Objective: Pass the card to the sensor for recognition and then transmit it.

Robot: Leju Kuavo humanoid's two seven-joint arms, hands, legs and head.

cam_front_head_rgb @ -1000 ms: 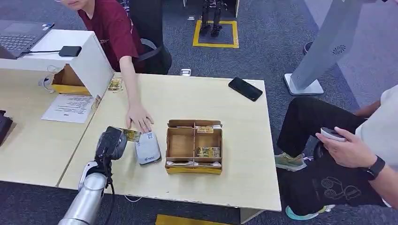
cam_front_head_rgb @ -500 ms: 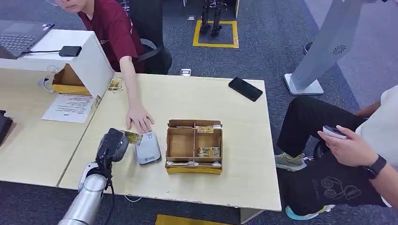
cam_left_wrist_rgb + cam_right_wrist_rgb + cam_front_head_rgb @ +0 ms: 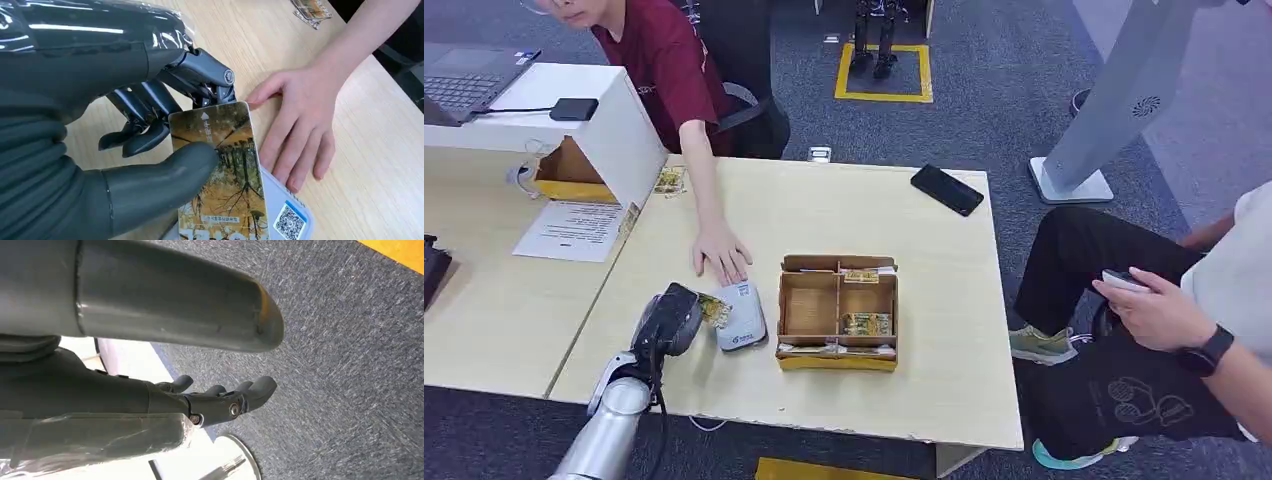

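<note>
Left hand [image 3: 667, 322] pinches card [image 3: 222, 170] between thumb and fingers; over last second it dropped lower, bringing card from beside reader [image 3: 740, 317] onto its near edge. Recognition step likely under way; handover pending. Person's hand [image 3: 721, 256] rests flat just beyond reader. Right hand [image 3: 220, 397] hangs, fingers apart, holding nothing.

Light wooden bench [image 3: 824, 215], carrying: grey card reader [image 3: 742, 318]; compartmented cardboard box [image 3: 838, 312] just beside it; black phone [image 3: 946, 189] near the far corner; loose cards [image 3: 669, 180]; a person's hand [image 3: 722, 254] resting flat by the reader.
</note>
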